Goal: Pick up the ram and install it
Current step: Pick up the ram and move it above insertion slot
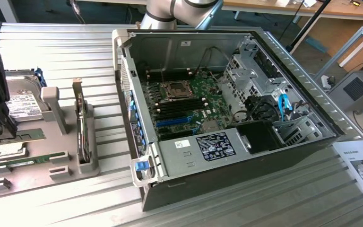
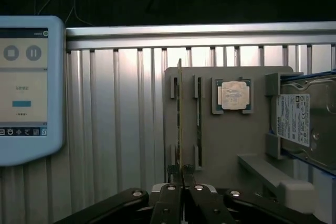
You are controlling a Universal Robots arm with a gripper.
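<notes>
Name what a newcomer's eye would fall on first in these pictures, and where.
The open computer case, green motherboard inside, takes the middle of the exterior view. At that view's left the dark tool is shut on a thin green ram, at a gray parts tray that also carries a hard drive.

Surface (image 1: pixel 62 52): ribbed aluminium slats, rail along the edge. Directly on it:
- grey holder tray (image 1: pixel 33 177) at the exterior view's left, flat on the slats.
- open black computer case (image 1: pixel 194 187), mid-surface, just beside the tray.
- printed paper sheet (image 1: pixel 361 165) at the exterior view's right, near the case corner.

Light-blue touchscreen device (image 2: pixel 26 87) overlaps the rail; contact with the surface unclear.
</notes>
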